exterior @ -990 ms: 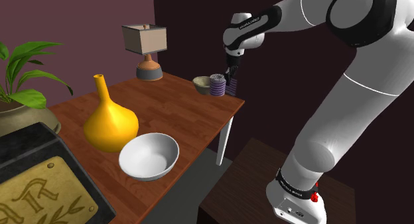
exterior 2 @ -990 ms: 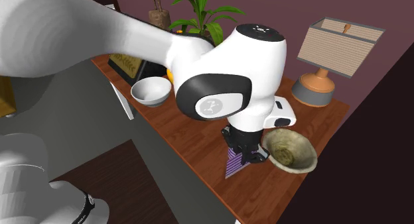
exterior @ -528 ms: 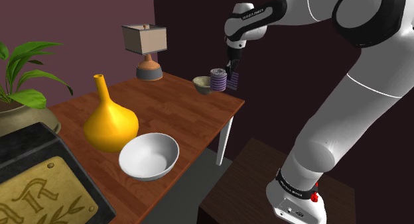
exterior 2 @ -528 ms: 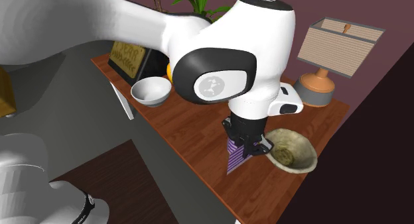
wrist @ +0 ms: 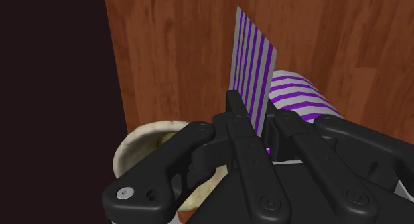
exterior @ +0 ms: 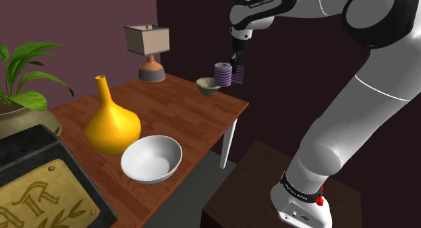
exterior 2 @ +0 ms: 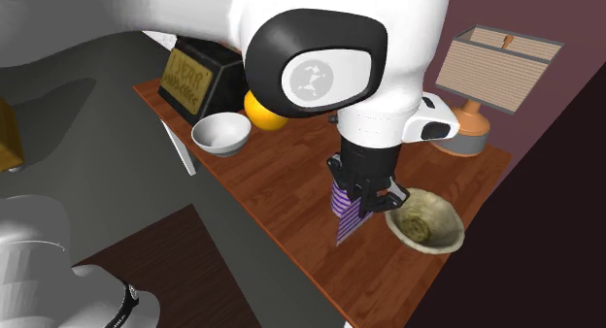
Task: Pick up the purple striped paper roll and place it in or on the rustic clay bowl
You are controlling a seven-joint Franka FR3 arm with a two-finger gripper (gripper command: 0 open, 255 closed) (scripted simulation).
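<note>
Purple striped roll: shoulder view's upper middle, held up.
Gripper: grasping the roll's loose sheet.
Bowl: just left of the roll.
Gold sign: letters partly readable.

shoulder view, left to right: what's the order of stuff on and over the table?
plant → yellow vase → white bowl → clay bowl → purple striped paper roll → gripper, shut on the roll. Lamp and black plaque left out: they overlap others.
</note>
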